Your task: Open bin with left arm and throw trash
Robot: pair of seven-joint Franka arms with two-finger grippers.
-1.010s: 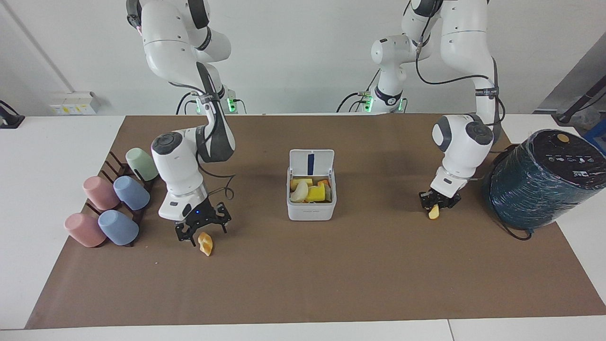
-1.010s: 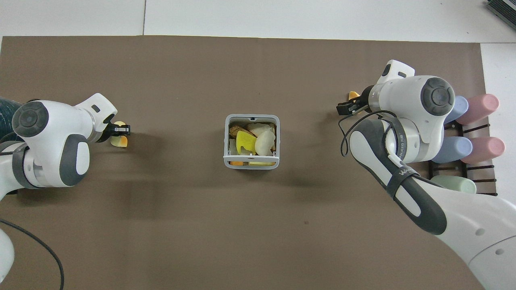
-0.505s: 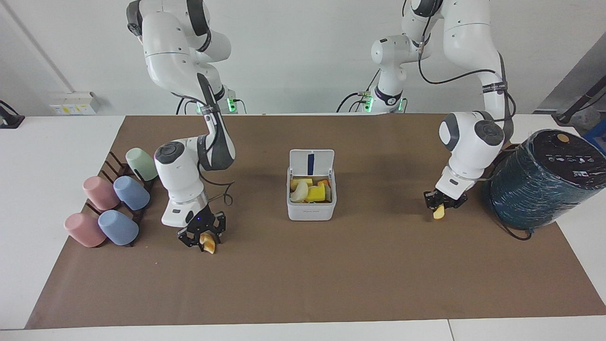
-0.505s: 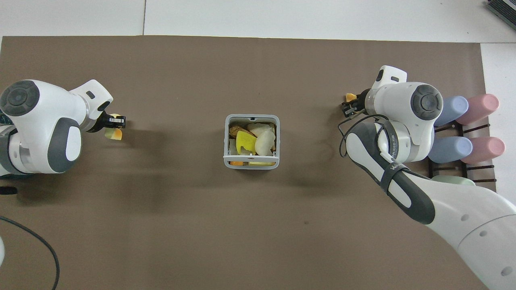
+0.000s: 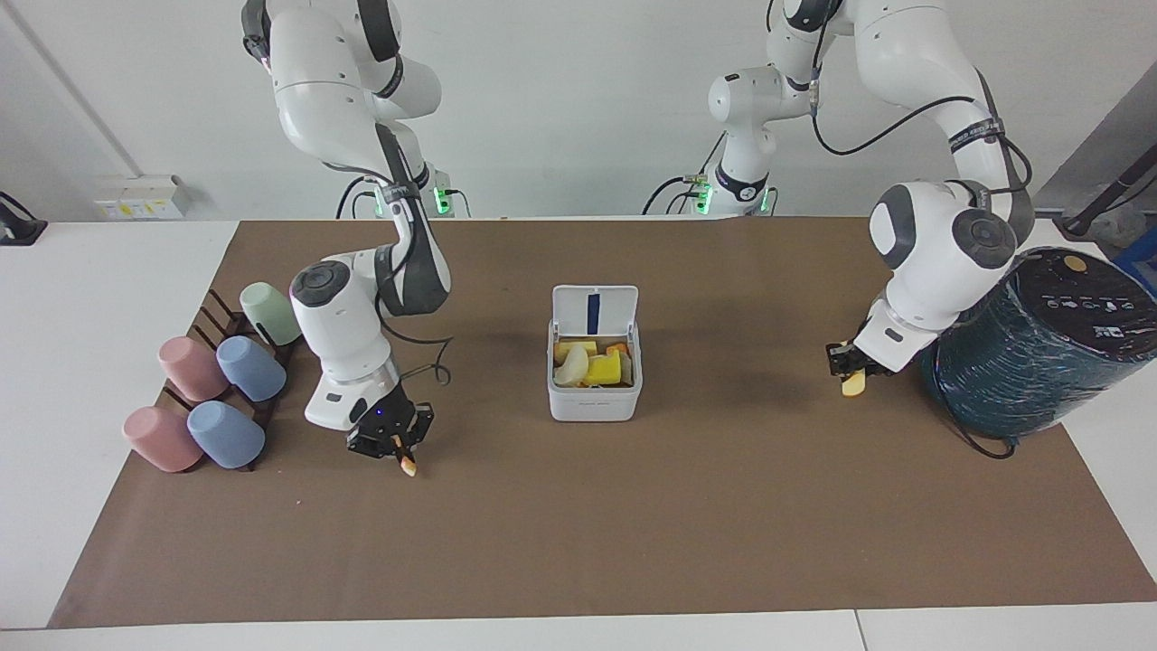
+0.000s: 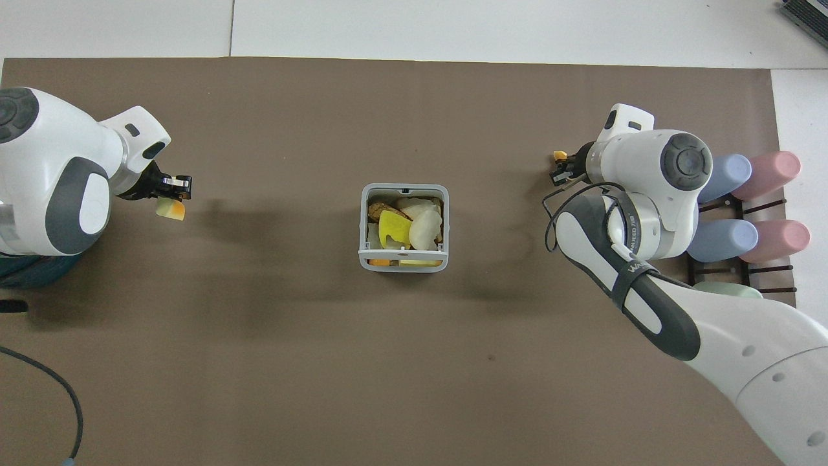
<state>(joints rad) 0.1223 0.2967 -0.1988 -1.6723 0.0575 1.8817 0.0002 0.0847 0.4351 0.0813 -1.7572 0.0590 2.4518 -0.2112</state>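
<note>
The white bin (image 5: 594, 403) stands mid-table with its lid (image 5: 594, 310) up; it also shows in the overhead view (image 6: 404, 264). Several food pieces lie inside. My left gripper (image 5: 848, 369) is shut on a yellow-orange chunk (image 5: 852, 386) and holds it above the mat beside the teal cylinder; in the overhead view the gripper (image 6: 174, 188) holds the chunk (image 6: 171, 208) too. My right gripper (image 5: 395, 443) is shut on an orange-tan piece (image 5: 409, 465) low over the mat beside the cup rack; the overhead view shows that gripper (image 6: 557, 171) and the piece (image 6: 560, 155).
A big dark teal wrapped cylinder (image 5: 1039, 344) lies at the left arm's end of the table. Several pastel cups on a dark rack (image 5: 217, 380) lie at the right arm's end, also in the overhead view (image 6: 744, 194). A black cable (image 6: 39, 382) runs near the left arm.
My right gripper has dropped onto the orange-tan piece and shut on it. My left gripper has risen with the yellow-orange chunk and drifted toward the teal cylinder.
</note>
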